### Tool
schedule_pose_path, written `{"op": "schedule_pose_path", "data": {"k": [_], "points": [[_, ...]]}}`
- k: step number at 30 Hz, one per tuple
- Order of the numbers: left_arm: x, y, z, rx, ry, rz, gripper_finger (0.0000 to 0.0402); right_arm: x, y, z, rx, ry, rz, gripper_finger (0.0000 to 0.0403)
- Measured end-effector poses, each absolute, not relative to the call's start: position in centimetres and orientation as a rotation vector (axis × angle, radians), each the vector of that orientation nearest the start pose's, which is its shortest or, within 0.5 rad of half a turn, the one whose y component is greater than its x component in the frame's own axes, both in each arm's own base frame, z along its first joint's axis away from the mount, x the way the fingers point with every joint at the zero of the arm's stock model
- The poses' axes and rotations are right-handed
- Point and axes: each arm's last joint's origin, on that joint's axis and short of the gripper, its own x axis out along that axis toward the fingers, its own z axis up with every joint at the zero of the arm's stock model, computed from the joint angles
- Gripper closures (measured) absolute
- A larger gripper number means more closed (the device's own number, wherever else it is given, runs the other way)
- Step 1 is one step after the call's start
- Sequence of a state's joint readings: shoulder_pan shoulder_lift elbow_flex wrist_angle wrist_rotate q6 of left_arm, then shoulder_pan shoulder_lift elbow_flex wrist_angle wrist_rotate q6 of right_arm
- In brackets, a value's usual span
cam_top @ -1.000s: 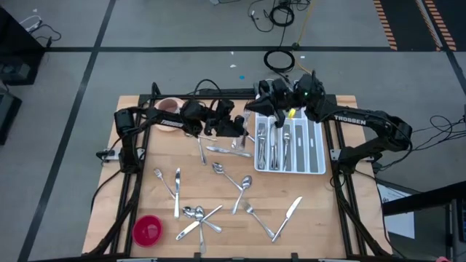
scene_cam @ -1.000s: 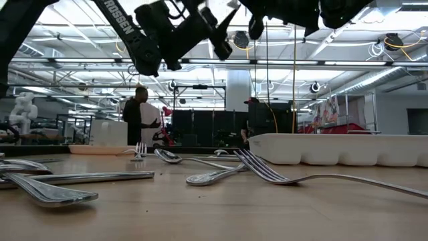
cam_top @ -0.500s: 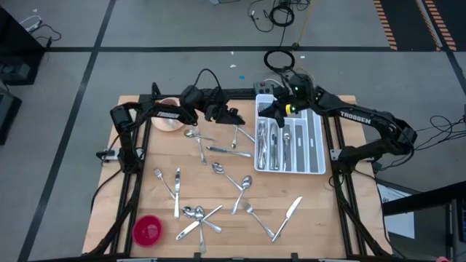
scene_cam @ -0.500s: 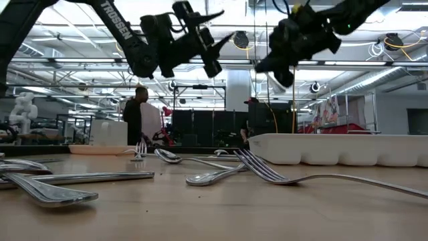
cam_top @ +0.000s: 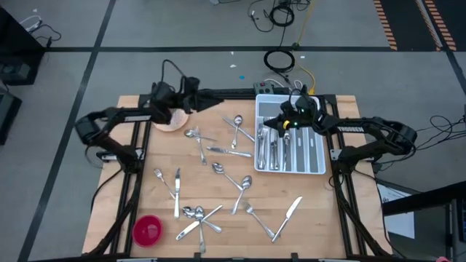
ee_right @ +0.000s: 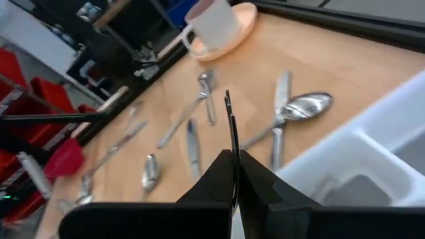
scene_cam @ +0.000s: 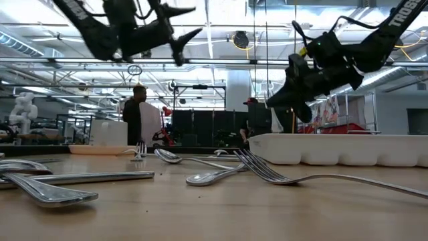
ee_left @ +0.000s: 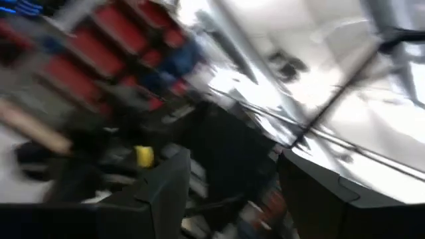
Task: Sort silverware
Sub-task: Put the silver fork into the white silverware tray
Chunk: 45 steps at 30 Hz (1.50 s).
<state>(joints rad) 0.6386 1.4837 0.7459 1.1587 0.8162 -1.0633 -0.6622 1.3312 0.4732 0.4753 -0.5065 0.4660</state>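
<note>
Silverware (cam_top: pixel 218 188): mostly lay loose across the near table (cam_top: pixel 313 218); several pieces filled my white tray (cam_top: pixel 318 156). My right end effector (cam_top: pixel 266 123), clenched on a thin piece of silverware, had dropped over the tray. My left end effector (cam_top: pixel 218 94), released and empty, had withdrawn to the far edge; next pick pending.

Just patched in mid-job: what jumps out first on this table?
Shiny silver metal forks, spoons and knives lie scattered over the wooden table, with more already lying in the white compartmented plastic tray at its right. The right gripper, jaws shut, hovers over that tray; the left gripper hangs open near the far edge.
</note>
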Motion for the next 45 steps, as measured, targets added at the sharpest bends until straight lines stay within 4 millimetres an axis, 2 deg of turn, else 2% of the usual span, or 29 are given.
{"op": "schedule_pose_path", "data": {"k": [7,15,20,33,39,45], "points": [[21.9,14.5,25.2,-0.829,-0.130,0.007,0.0173,20.3,-14.2,17.4,0.616,0.297,-0.267,0.0403],[19.9,13.4,24.4,-0.850,-0.149,0.132,0.0173,21.1,-14.7,15.4,0.646,0.341,-0.286,0.0403],[19.6,13.3,24.1,-0.857,-0.119,0.197,0.0173,21.8,-15.0,14.6,0.682,0.309,-0.281,0.0403],[19.6,13.3,23.8,-0.884,-0.092,0.213,0.0173,21.9,-14.2,13.3,0.716,0.421,-0.284,0.0396],[19.6,13.3,23.8,-0.884,-0.091,0.212,0.0173,21.8,-14.2,13.2,0.700,0.435,-0.286,0.0365],[19.6,13.3,23.8,-0.885,-0.083,0.198,0.0173,21.8,-14.2,13.2,0.700,0.435,-0.286,0.0306]]}}
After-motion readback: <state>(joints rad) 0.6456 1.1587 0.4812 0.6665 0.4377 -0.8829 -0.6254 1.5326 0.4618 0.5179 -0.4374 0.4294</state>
